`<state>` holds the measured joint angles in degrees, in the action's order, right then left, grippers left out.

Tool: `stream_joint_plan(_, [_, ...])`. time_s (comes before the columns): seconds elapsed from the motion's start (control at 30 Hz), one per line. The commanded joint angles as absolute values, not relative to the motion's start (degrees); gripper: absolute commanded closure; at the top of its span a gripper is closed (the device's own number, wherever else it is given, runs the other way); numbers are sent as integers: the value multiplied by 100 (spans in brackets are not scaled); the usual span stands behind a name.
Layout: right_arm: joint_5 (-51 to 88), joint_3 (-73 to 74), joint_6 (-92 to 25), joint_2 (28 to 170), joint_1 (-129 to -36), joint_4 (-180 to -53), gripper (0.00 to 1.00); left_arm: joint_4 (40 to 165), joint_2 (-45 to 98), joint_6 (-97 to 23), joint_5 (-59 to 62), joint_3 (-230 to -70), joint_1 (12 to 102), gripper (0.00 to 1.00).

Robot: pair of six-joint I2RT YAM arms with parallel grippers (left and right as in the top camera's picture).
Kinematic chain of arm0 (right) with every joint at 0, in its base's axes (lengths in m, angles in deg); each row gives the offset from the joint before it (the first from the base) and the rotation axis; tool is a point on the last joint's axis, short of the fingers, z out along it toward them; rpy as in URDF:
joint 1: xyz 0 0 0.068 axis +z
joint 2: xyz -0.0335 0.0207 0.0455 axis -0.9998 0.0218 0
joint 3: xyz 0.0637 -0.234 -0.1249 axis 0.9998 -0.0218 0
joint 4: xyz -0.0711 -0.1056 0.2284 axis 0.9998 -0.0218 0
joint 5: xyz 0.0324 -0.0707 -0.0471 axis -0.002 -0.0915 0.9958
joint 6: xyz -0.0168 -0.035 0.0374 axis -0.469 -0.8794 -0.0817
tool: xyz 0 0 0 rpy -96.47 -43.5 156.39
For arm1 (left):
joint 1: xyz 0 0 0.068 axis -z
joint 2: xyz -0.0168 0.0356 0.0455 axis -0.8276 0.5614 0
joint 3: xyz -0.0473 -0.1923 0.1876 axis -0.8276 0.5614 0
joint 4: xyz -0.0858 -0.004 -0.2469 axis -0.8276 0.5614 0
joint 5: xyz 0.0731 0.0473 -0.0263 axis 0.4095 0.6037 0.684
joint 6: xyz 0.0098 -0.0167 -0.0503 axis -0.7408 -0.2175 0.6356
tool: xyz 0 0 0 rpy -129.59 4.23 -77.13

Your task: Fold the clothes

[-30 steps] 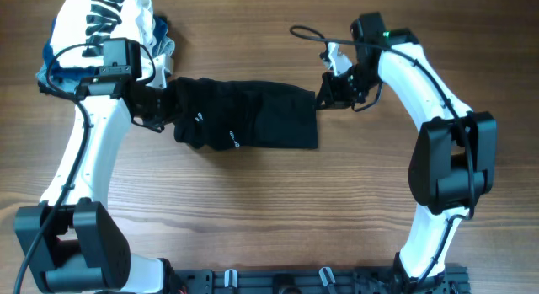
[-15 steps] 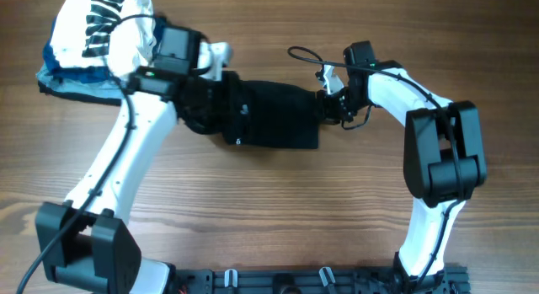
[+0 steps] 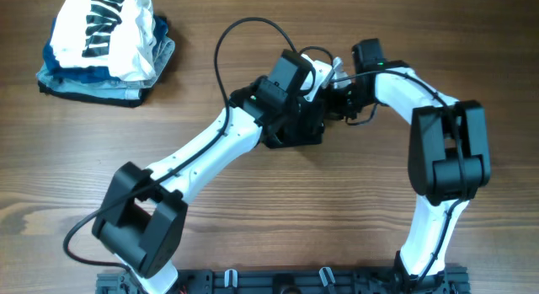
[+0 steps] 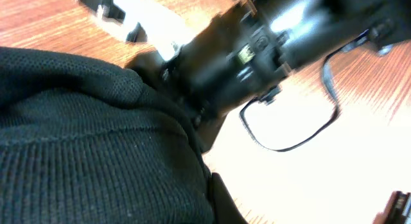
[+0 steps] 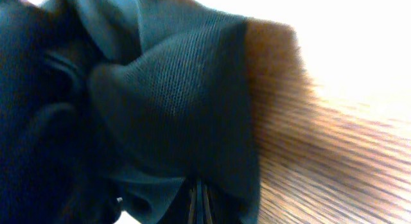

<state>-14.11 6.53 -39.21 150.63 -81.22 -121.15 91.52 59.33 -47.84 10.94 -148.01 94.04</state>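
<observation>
Shirt (image 3: 296,134): it lies on the tabletop (image 3: 253,210) right of centre and toward the far side, gathered into a compact dark lump between my two hands. Most of it is under my left wrist. The part that shows is somewhat wider left to right than near to far, so I put its long axis left-right. Neither collar nor label is in view, and I cannot tell which way it points.

Left arm: it reaches from the near left corner diagonally across the tabletop, elbow low and forearm stretched toward the far right. My left hand (image 3: 310,110) sits over the top of the lump. In the left wrist view black knit (image 4: 83,153) fills the near left of the picture, right up against the camera. This hand is together.

Right arm: it rises from the near right, bends at the elbow and turns left. My right hand (image 3: 335,98) is at the shirt's right edge, just beside the left hand. In the right wrist view the fabric (image 5: 173,89) bunches in folds that narrow to a pinch at the bottom edge. I read this hand as clamped on the shirt.

Other items: a white garment (image 3: 101,33) lies on blue denim (image 3: 84,88) in the far left corner, well apart from the shirt.
</observation>
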Motion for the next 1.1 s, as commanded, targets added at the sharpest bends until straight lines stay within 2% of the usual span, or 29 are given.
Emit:
stream_joint_plan(0.0, [-2205,1125,-3801,14897,-8544,-12065,96,9047,6064,-4872,1236,-14901,9452,96])
stream_joint_plan(0.23, [-2281,1903,-3447,14213,-9355,-12056,96,9026,6064,-4872,1258,-14901,9452,94])
stream_joint_plan(0.27, [-2283,1912,-3405,14191,-9423,-12058,95,9023,6066,-4874,1258,-14901,9463,83])
stream_joint_plan(0.33, [-2286,1912,-3416,14180,-9530,-12111,92,8984,6066,-4874,1256,-14901,9463,29])
stream_joint_plan(0.37, [-2286,1912,-3438,14180,-9571,-12163,87,8949,6066,-4874,1258,-14901,9463,3])
stream_joint_plan(0.4, [-2286,1912,-3525,14180,-9587,-12214,80,8873,6066,-4872,1256,-14901,9461,0])
stream_joint_plan(0.5, [-2288,1912,-3718,14180,-9584,-12347,65,8451,5979,-4682,1210,-14960,9459,0])
stream_joint_plan(0.73, [-2286,1912,-4594,14180,-9571,-12998,50,8685,5275,-4568,1262,-15902,9105,0])
stream_joint_plan(0.93, [-1728,1899,-5403,14228,-9158,-13859,30,9231,4281,-4568,1490,-16014,7977,0])
stream_joint_plan(1.07, [-1385,1702,-5728,14305,-8614,-13822,28,10188,4184,-4572,1732,-16012,7206,0])
